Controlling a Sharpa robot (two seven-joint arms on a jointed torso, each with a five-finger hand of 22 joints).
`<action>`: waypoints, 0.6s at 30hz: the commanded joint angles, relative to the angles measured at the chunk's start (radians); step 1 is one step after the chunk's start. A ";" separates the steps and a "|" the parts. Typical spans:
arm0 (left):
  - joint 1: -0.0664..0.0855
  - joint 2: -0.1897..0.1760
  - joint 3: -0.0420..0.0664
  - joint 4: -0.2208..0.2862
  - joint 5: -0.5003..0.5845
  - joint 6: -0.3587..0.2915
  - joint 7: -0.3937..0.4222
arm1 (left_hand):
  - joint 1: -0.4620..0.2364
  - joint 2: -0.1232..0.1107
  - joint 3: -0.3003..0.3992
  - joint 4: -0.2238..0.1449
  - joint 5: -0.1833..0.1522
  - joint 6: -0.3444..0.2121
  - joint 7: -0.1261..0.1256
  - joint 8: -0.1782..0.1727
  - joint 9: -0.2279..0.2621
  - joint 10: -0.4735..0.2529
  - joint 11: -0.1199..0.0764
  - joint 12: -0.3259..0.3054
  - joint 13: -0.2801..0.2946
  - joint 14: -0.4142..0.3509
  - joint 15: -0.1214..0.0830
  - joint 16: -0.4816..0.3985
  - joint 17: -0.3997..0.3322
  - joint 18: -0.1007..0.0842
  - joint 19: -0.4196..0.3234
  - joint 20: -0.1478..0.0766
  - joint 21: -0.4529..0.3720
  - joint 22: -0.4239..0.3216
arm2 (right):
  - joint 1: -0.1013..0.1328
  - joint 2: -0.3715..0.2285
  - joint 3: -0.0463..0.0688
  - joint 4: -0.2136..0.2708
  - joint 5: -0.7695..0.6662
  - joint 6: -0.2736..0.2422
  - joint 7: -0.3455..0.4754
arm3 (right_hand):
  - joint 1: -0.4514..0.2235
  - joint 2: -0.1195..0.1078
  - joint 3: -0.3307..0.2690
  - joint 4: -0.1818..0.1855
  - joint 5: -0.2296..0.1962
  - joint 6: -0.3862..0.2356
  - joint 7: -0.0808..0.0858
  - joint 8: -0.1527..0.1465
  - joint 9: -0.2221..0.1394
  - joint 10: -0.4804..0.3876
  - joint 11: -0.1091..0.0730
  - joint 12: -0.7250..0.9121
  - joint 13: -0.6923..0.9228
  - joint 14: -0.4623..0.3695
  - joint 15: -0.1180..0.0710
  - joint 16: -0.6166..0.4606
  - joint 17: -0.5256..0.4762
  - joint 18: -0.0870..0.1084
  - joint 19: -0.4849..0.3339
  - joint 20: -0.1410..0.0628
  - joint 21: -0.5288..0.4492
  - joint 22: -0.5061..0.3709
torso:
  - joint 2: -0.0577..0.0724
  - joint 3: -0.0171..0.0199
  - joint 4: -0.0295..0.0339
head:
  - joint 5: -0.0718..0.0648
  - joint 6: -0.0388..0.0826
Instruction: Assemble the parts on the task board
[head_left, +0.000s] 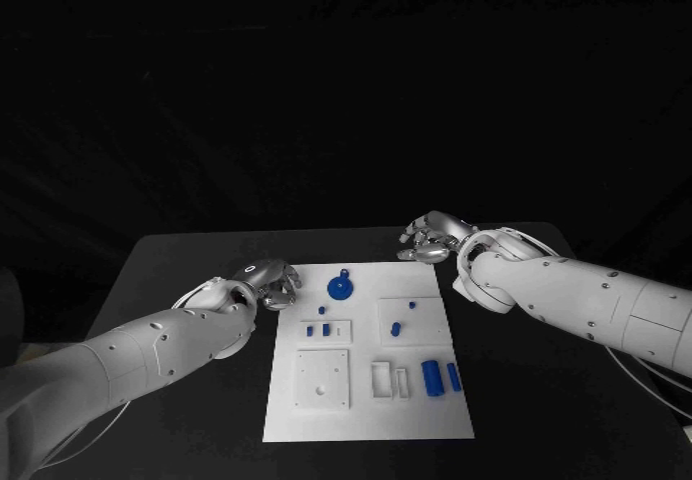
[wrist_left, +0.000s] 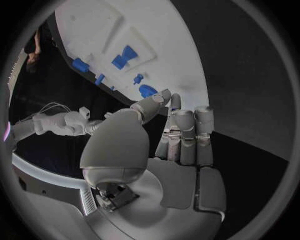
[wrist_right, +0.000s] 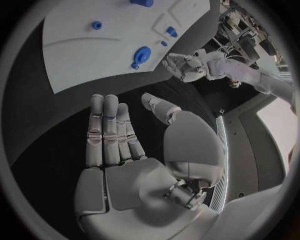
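The white task board (head_left: 368, 410) lies in the middle of the black table. A round blue part (head_left: 340, 290) sits near its far edge, two blue cylinders (head_left: 441, 376) lie side by side at its right, and small blue pieces (head_left: 319, 328) stand in the middle. My left hand (head_left: 271, 282) hovers at the board's far left corner with its fingers partly curled and nothing in them; the left wrist view shows that hand (wrist_left: 178, 137) close to the round part (wrist_left: 147, 90). My right hand (head_left: 433, 238) is past the far right corner, palm flat and bare (wrist_right: 119, 145).
Bare black tabletop (head_left: 173, 270) surrounds the board on all sides. The board's white recessed blocks (head_left: 323, 378) sit at its near left. In the right wrist view the left hand (wrist_right: 184, 67) shows beyond the round blue part (wrist_right: 142, 54).
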 joint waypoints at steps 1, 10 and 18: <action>0.016 -0.023 0.006 0.024 0.160 0.023 0.036 | 0.003 0.011 0.003 0.002 0.006 0.002 0.009 0.006 0.001 -0.003 0.002 0.002 0.001 -0.006 0.002 -0.007 -0.001 0.074 -0.005 -0.009 -0.004 0.006 | -0.006 -0.007 -0.006 -0.007 0.048 0.082 0.089 | 0.026 0.011 0.018 -0.022 -0.007 0.000 0.008 0.006 -0.001 -0.011 0.002 -0.031 -0.024 0.001 0.001 0.004 0.008 0.013 0.002 0.000 0.004 0.004 | -0.001 -0.0001 0.0007 | -0.001 0.004; 0.060 -0.143 0.017 0.190 0.625 0.105 0.107 | -0.029 0.030 -0.007 0.019 0.001 0.003 0.010 0.014 0.003 -0.006 0.004 -0.001 0.002 -0.019 0.005 -0.024 -0.010 0.071 -0.016 -0.005 -0.016 0.003 | -0.032 -0.029 -0.016 -0.005 -0.124 0.095 0.079 | 0.052 0.033 0.041 -0.079 -0.017 0.043 -0.002 0.038 0.009 0.055 0.000 -0.308 -0.224 0.070 -0.007 0.031 0.057 0.013 0.072 -0.030 0.038 0.037 | -0.008 0.0014 0.0036 | -0.030 0.013; 0.063 -0.245 0.041 0.376 0.837 0.150 0.207 | -0.061 0.059 -0.015 0.029 0.014 0.000 0.009 0.020 0.004 -0.003 0.004 0.001 0.005 -0.037 0.004 -0.066 -0.030 0.065 -0.035 -0.001 -0.045 -0.011 | -0.051 -0.043 -0.032 0.007 -0.340 0.102 0.028 | 0.063 0.024 0.052 -0.089 -0.036 0.078 -0.015 0.059 0.024 0.130 -0.003 -0.476 -0.314 0.124 -0.011 0.047 0.085 0.013 0.128 -0.058 0.063 0.055 | -0.022 -0.0009 0.0082 | -0.046 0.010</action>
